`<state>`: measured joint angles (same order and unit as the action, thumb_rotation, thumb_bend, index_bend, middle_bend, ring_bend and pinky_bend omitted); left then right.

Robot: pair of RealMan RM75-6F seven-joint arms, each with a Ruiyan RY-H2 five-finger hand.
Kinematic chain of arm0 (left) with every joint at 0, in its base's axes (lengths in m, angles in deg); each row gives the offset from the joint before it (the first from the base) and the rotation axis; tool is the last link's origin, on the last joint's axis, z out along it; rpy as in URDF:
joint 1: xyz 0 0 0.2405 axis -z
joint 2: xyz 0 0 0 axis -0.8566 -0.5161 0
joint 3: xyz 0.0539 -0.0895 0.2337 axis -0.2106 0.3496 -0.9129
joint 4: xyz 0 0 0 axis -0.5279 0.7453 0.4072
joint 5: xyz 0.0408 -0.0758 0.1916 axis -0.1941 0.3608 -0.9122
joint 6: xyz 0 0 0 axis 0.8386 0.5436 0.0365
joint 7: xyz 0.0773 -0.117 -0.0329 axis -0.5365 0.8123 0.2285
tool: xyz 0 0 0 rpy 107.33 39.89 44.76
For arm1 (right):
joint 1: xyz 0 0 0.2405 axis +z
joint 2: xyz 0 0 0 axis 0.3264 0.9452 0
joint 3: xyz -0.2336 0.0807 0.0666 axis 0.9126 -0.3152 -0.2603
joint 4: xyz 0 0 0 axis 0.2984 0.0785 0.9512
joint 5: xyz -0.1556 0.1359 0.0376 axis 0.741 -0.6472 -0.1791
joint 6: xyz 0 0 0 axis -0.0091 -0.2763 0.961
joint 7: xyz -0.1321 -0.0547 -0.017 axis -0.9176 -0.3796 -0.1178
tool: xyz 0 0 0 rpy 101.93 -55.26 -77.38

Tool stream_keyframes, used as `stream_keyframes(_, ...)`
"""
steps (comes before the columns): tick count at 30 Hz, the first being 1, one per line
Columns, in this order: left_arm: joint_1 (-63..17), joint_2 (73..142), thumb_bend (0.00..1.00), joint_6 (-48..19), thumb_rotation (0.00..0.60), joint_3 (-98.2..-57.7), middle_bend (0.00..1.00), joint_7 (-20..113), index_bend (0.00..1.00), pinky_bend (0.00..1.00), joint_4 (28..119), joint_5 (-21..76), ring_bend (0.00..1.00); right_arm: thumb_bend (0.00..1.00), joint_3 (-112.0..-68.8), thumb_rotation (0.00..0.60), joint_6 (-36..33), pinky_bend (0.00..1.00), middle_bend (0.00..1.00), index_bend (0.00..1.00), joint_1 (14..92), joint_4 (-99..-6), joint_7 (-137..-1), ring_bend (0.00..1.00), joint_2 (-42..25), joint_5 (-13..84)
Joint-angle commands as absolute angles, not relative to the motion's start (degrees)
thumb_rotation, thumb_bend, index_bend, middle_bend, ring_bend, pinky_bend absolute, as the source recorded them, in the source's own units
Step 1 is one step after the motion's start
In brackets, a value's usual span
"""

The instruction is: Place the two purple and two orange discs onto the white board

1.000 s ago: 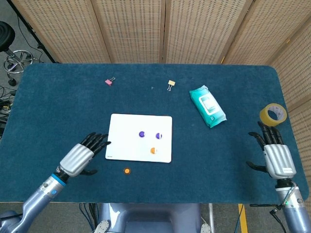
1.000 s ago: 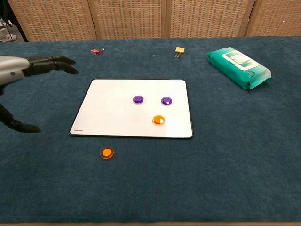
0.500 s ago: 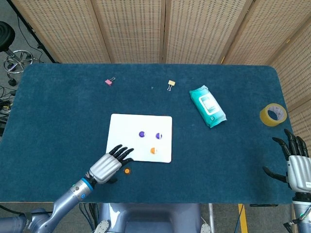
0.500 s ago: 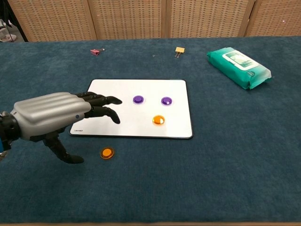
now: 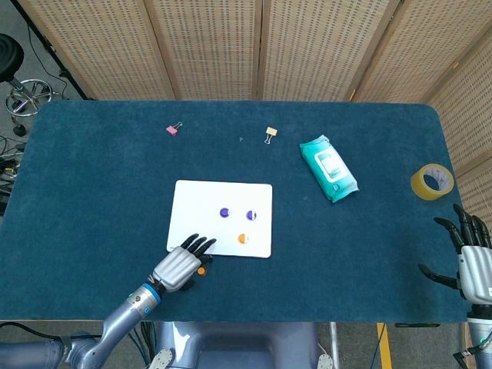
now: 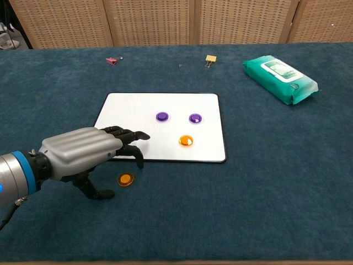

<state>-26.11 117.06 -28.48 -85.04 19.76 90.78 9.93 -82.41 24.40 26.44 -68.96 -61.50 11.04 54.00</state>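
- Counted three discs already on the white board [image 6: 132,107]: two purple discs [image 6: 161,116] side by side, and one orange disc [image 6: 186,141] nearer the front edge.
- Found the last orange disc [image 6: 126,179] off the board, lying on the table [image 6: 265,182] just beside the front edge, toward the left corner.
- Saw the left hand [image 6: 83,154] spread and holding nothing, low over that corner, with its fingertips [image 6: 138,136] reaching across the board's edge and the thumb down close to the loose disc. Could not tell whether anything touched the disc.
- Saw the right hand [image 5: 474,261] likewise spread and holding nothing, well apart at the table's right edge.
- Judged a thin, flat disc on soft cloth awkward to pinch, and likely to skid away or flip if met at too shallow an angle.
- Feared a push on the board from the fingertips above it, enough to shift the three placed discs.
- Feared an early release, leaving the disc on the cloth or tilted half over the rim.
- Feared a careless sweep across the board knocking the nearby orange disc off.
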Motion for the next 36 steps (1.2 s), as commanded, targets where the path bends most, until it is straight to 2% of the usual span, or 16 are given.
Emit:
stream_keyframes(1,-25.9,117.6,0.30,-28.5,0.600,-85.1,0.00,19.7,0.33,0.00,90.3,10.4,0.00,0.09,-82.7,0.600,24.1,0.00,0.00,0.20,26.3,-68.8,-61.4,0.00,11.0,54.0)
stream_keyframes(9,-24.9,119.4,0.35,-28.8,0.600,-85.0,0.00,19.8,0.37,0.00,88.7,12.0,0.00,0.09,-83.6,0.600,23.1,0.00,0.00,0.21,25.9,-68.5,-61.3,0.00,10.9,54.2)
stream_keyframes(24,-24.7,120.1,0.37,-27.2,0.600,-86.1,0.00,19.5,0.47,0.00,87.9,12.7,0.00,0.09,-84.8,0.600,21.9,0.00,0.00,0.23,25.1,-68.3,-60.7,0.00,10.8,54.5)
stream_keyframes(36,-25.5,119.3,0.38,-24.7,0.600,-87.0,0.00,19.5,0.48,0.00,88.5,12.2,0.00,0.09,-85.4,0.600,21.1,0.00,0.00,0.23,24.8,-68.3,-60.7,0.00,10.7,54.8)
